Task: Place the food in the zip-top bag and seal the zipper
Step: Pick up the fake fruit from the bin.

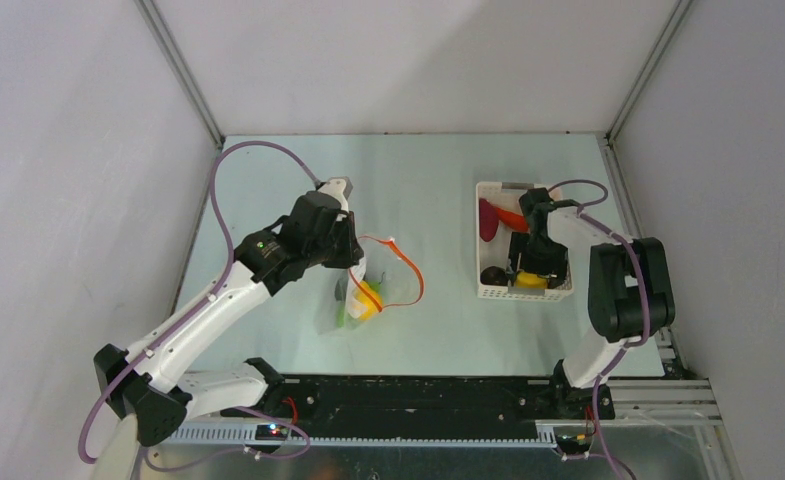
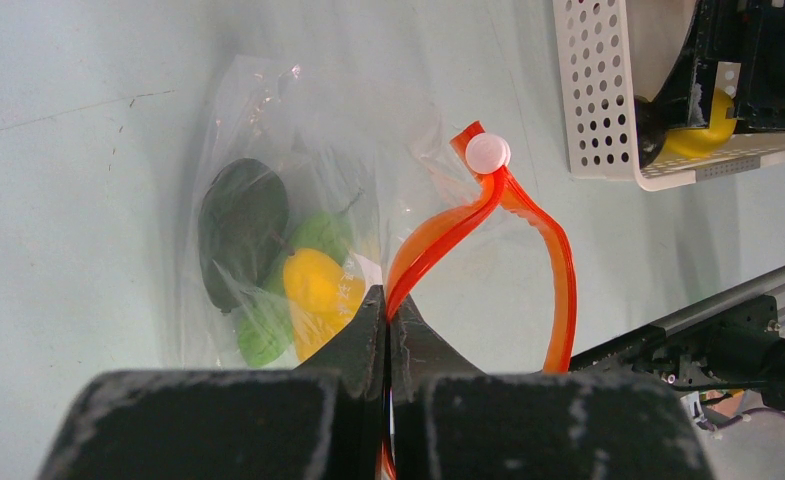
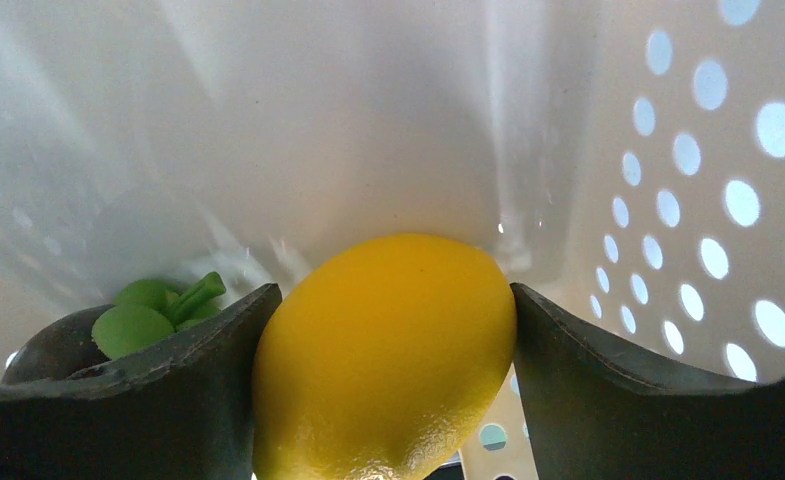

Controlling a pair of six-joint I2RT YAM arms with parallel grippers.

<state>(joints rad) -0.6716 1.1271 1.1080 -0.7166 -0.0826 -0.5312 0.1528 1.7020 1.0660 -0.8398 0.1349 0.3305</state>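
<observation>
Partly done: some food lies in the zip-top bag at the middle of the tabletop, its unsealed zipper pinched by the shut fingers of the left gripper, while the fingers of the right gripper clasp a lemon in the white basket near the right edge, other pieces beside it.

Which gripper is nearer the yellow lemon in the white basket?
Right gripper: its fingers touch the lemon on both sides inside the basket; the left gripper is across the table, shut on the zipper.
</observation>
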